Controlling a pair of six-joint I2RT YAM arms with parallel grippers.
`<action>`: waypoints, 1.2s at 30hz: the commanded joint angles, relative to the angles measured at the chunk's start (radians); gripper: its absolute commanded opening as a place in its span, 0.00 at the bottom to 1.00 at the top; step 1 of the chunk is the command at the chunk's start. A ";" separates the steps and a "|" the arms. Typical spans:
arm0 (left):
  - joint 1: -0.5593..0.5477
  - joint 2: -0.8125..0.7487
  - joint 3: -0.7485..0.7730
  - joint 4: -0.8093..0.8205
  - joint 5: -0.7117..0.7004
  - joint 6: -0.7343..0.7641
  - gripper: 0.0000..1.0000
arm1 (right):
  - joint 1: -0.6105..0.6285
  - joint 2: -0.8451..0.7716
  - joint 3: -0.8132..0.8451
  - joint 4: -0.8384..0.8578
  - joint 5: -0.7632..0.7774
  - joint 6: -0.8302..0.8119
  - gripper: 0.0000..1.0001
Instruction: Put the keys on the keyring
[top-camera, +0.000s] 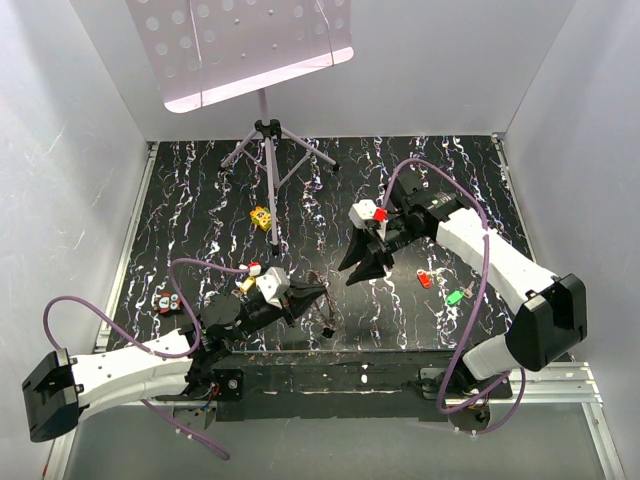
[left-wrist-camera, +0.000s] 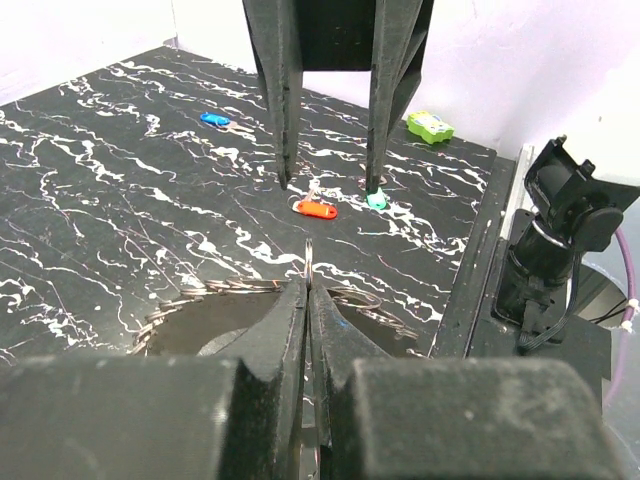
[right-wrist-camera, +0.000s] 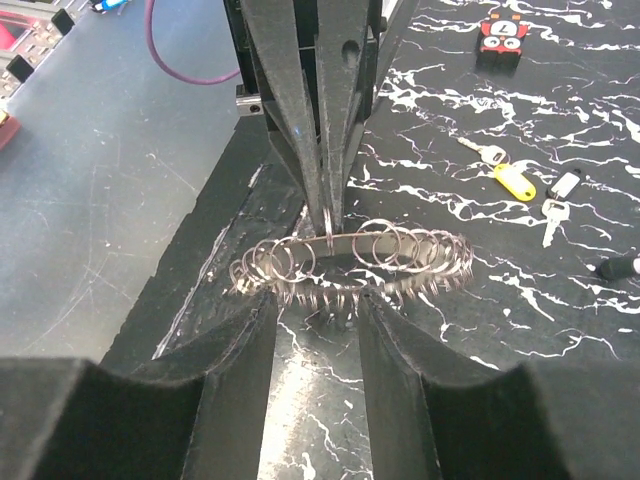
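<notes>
Currently, the left gripper (left-wrist-camera: 310, 288) has its jaws closed flat on one keyring (left-wrist-camera: 311, 258), holding it upright above a chain of rings (right-wrist-camera: 400, 245) that hangs in the air. The right gripper (right-wrist-camera: 315, 305) hangs just over it, jaws partly open and empty. No key is on the ring yet.

Procedure, as judged:
- Do not relax the left pinch; the ring is thin and may twist.
- Send the right gripper to the red key (left-wrist-camera: 315, 208) or the green key (left-wrist-camera: 376, 200), which are the nearest.
- Grip the key by its plastic head, leaving the hole free.
- Bring the hole to the split in the ring; a misaligned key may slip.

View coverage: the left wrist view shows the ring edge-on, with a blue key (left-wrist-camera: 214, 119) farther off. The right wrist view shows the loops face-on and a yellow key (right-wrist-camera: 513, 180). In the top view the ring is too fine to make out.
</notes>
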 joint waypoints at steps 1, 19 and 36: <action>0.004 0.009 0.013 0.083 0.007 -0.013 0.00 | 0.019 0.010 -0.016 0.094 -0.046 0.086 0.45; 0.006 0.036 0.021 0.114 0.006 -0.018 0.00 | 0.085 0.053 -0.022 0.103 -0.032 0.098 0.35; 0.004 0.045 0.025 0.121 0.004 -0.029 0.00 | 0.103 0.065 -0.011 0.097 0.004 0.101 0.01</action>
